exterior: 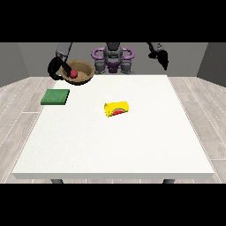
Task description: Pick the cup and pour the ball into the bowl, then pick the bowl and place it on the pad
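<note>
A brown bowl point(82, 69) hangs tilted above the table's far left corner, with a red ball point(73, 74) inside it. The hand at the view's left point(60, 69) is curled round the bowl's left rim and carries it. A yellow cup point(116, 108) lies on its side near the table's middle, its length running from left to right. A green pad point(55, 96) lies flat at the table's left edge, in front of and below the bowl. The hand at the view's right point(163, 58) hangs high over the far right corner, holding nothing.
The white table point(132, 145) stretches wide towards the front. The robot's torso point(113, 58) stands behind the far edge, between the two arms.
</note>
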Available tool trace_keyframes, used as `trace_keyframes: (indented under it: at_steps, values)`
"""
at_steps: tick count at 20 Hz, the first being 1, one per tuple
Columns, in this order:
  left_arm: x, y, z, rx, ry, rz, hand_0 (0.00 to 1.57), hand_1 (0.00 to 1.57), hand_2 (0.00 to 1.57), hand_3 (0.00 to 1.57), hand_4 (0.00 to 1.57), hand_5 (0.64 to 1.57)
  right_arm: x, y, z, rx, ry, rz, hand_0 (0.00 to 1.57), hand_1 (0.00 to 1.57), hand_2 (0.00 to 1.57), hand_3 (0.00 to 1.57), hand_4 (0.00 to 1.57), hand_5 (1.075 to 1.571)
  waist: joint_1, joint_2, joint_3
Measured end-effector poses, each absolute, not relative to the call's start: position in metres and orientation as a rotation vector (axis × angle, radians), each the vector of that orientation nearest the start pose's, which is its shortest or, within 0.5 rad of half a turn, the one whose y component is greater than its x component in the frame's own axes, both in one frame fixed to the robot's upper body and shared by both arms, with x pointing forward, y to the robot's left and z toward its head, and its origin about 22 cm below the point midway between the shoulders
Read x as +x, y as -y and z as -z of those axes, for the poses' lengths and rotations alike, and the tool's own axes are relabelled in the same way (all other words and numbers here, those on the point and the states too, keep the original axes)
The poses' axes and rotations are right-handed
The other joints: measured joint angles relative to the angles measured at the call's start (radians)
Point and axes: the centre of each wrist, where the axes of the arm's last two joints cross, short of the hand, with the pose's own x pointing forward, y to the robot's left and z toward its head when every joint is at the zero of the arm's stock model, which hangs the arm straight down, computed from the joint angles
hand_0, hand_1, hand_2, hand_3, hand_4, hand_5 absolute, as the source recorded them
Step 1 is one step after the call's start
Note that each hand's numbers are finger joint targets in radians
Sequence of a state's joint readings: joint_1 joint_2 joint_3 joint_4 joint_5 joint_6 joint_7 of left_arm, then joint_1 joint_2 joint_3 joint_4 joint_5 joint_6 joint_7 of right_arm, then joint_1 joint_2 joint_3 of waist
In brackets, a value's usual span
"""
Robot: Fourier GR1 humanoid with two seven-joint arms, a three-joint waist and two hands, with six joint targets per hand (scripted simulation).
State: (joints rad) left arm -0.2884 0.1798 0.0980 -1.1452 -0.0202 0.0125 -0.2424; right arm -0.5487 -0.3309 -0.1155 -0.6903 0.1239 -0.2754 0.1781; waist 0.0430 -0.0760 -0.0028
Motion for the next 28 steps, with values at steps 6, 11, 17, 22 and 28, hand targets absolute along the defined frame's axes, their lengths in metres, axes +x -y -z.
trace_keyframes:
  at_steps: [6,11,17,22,28]
  values:
    - [0.309,-0.280,0.015,0.168,1.709,0.115,0.00,0.00,0.00,0.00,1.10,1.448,0.360,0.358,-0.017,-0.581,1.117,0.017,1.57,1.57,1.57,0.68,0.79,1.570,-0.011,0.063,0.0022]
    - [0.316,-0.303,-0.007,0.155,1.761,0.105,0.00,0.00,0.00,0.00,1.31,1.525,0.352,0.389,-0.028,-0.619,1.150,0.037,1.57,1.57,1.57,0.00,0.91,1.571,0.014,0.105,0.0026]
    - [0.316,-0.398,-0.068,0.192,1.881,0.037,0.00,0.00,0.00,0.00,1.28,1.571,0.334,0.432,-0.038,-0.660,1.224,0.108,1.57,1.57,1.57,0.00,0.82,1.570,0.051,0.194,0.0031]
    - [0.299,-0.463,-0.092,0.227,1.949,-0.018,0.00,0.00,0.00,0.00,1.21,1.565,0.335,0.436,-0.044,-0.671,1.294,0.125,1.57,1.57,1.57,0.00,0.76,1.567,0.046,0.259,0.0028]
    - [0.289,-0.494,-0.104,0.243,2.003,-0.046,0.00,0.00,0.00,0.00,1.19,1.557,0.338,0.445,-0.055,-0.700,1.328,0.211,1.55,1.55,1.57,1.04,0.00,1.560,0.044,0.311,0.0028]
